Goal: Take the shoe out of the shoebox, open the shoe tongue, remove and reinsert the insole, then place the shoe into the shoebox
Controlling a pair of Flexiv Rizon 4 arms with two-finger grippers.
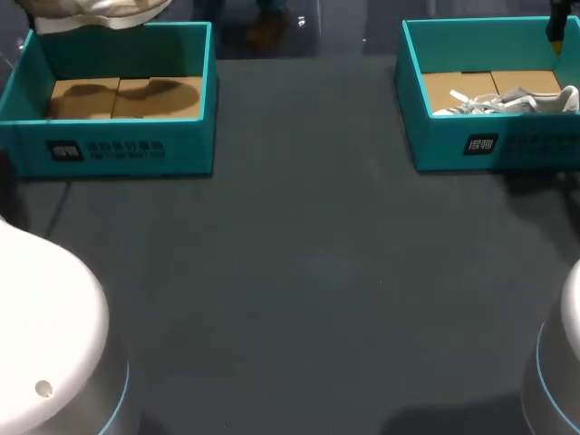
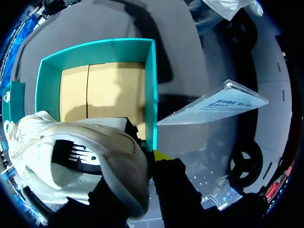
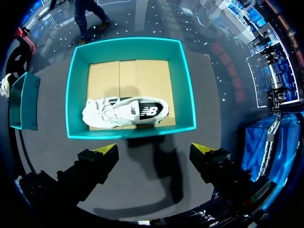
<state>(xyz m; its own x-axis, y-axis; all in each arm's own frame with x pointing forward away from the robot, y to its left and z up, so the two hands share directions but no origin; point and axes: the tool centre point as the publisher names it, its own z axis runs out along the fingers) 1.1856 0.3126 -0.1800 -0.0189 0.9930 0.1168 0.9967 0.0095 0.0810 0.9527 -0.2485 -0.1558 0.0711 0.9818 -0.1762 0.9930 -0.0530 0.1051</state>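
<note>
- Left claw (image 2: 150, 159) is clamped on a white shoe (image 2: 76, 156) and holds it up in the air. Only one yellow fingertip (image 2: 161, 154) peeks out at the shoe's edge; the other is hidden behind the upper.
- From the head view, that white shoe (image 1: 91, 14) hangs over the far wall of the left shoebox (image 1: 118, 149), clear of the box.
- The left shoebox is teal and sits at the desk's (image 1: 308, 272) far left corner. Nothing but its brown cardboard floor (image 1: 127, 95) shows inside, with the shoe's shadow lying across it.
- In the left wrist view the same box (image 2: 152, 95) sits ahead of the claw, and the shoe overlaps its nearest corner.
- Over on the other side, the right shoebox (image 1: 507, 145) sits at the far right corner of the desk, well apart from the left one.
- Inside it lies a second white shoe (image 3: 126, 112), on its side along the box's near wall, with the laces loose.
- Right claw (image 3: 154, 151) is wide open and holds nothing. Its two yellow tips are spread above the desk just short of the right shoebox (image 3: 76, 95), touching neither box nor shoe.
</note>
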